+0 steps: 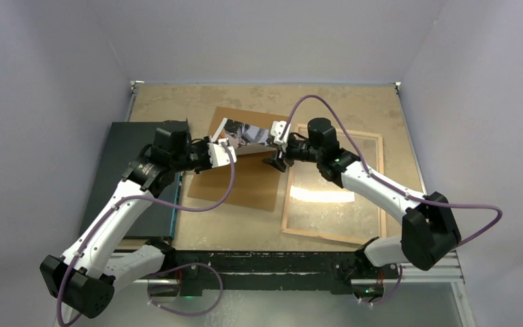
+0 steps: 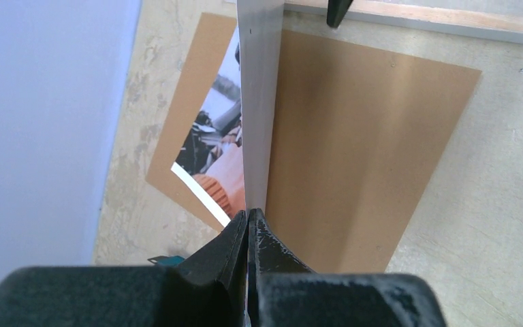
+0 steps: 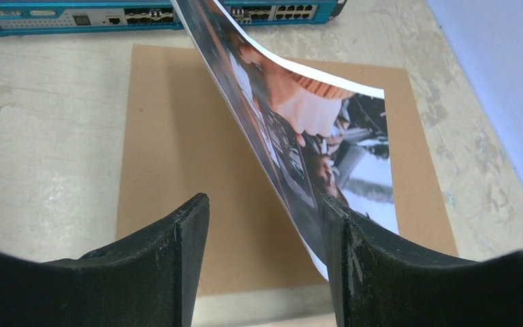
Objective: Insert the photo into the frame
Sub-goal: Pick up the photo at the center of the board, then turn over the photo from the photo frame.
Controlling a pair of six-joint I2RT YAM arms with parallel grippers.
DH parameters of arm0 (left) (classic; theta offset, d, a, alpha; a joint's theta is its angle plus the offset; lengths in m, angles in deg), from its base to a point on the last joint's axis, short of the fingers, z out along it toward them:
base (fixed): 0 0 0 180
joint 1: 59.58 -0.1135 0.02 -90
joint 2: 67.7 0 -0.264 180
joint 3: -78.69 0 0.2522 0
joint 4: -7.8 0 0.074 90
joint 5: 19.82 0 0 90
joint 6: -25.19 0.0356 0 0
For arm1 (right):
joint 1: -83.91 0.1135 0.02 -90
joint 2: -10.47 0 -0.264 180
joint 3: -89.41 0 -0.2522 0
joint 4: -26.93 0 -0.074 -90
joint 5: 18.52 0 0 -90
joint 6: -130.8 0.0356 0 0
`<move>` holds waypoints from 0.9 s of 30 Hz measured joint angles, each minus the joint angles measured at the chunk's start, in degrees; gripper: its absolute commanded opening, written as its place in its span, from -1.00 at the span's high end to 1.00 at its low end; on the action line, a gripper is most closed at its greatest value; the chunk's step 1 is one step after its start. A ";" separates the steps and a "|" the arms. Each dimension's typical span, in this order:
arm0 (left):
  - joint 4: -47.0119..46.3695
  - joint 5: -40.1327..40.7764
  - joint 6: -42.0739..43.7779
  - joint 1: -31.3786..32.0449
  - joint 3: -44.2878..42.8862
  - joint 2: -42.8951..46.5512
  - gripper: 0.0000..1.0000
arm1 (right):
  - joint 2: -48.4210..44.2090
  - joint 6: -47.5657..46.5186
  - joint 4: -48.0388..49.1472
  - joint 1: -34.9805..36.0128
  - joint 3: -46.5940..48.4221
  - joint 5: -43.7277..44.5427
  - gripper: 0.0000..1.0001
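Observation:
The photo (image 1: pixel 248 133) is lifted off the brown backing board (image 1: pixel 238 184) and stands tilted on edge between the two grippers. My left gripper (image 1: pixel 226 151) is shut on the photo's left edge. In the left wrist view (image 2: pixel 247 212) the white back of the photo (image 2: pixel 259 102) runs up from the closed fingers. My right gripper (image 1: pixel 277 146) is open at the photo's right end. In the right wrist view (image 3: pixel 264 199) the photo (image 3: pixel 293 116) leans against the right finger (image 3: pixel 354 252). The frame (image 1: pixel 379 184) lies flat on the right with its pane bare.
A dark flat box (image 1: pixel 133 174) with a teal port-lined front (image 3: pixel 109 17) lies at the table's left side, close to my left arm. The backing board (image 3: pixel 170 136) lies beneath the photo. The frame's edge (image 2: pixel 449 17) is beside the board. Walls enclose the table.

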 measured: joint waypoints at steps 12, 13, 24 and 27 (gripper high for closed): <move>-1.64 2.19 0.20 0.00 0.00 1.60 1.00 | 1.44 -0.22 9.40 2.25 -0.83 6.80 1.00; -2.47 2.49 0.07 0.00 0.00 1.97 1.00 | 0.96 0.02 9.62 2.32 -0.94 7.23 1.00; -24.72 12.17 -7.10 0.09 0.20 8.48 -0.37 | -6.01 8.39 9.05 2.86 2.23 10.21 1.00; -32.22 18.05 -9.75 0.09 -0.04 8.72 -0.65 | -5.64 14.75 5.44 3.21 10.40 12.13 1.00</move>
